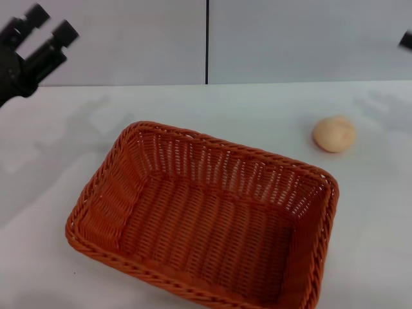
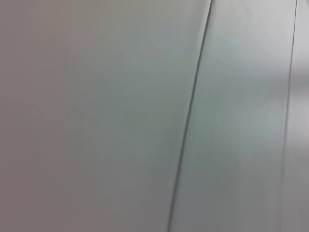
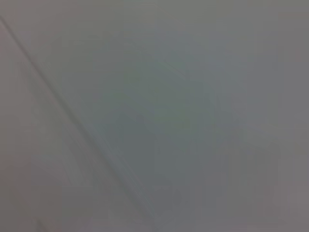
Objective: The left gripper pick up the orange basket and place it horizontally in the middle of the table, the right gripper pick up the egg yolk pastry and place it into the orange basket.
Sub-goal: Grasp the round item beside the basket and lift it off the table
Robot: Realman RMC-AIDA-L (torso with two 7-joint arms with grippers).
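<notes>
The large rectangular orange woven basket [image 1: 203,219] with its braided rim is seen in the lower centre of the head view, resting on the broad white table [image 1: 58,167] with one corner turned toward the upper left, so it lies askew and not yet horizontally. The small round pale golden pastry [image 1: 334,134] is placed at the right of the frame, well apart from the basket and outside it. The black left gripper [image 1: 44,29] is held high in the upper left corner, above the table and away from the basket; its two blocky fingers are parted and nothing is held between them. Of the right gripper [image 1: 406,40] only a dark tip is shown at the upper right edge, so it cannot be told whether its fingers are parted or closed. Both wrist views are filled only by pale panels with thin seams. The step in hand is judged to be the approach of the right gripper to the pastry. To do it well, the middle of the pastry should probably be chosen, with one finger on each side, and the pastry should be clamped gently, because the crust may crumble. The pastry should then be lifted clear of the rim, carried over the basket, and set down inside.
</notes>
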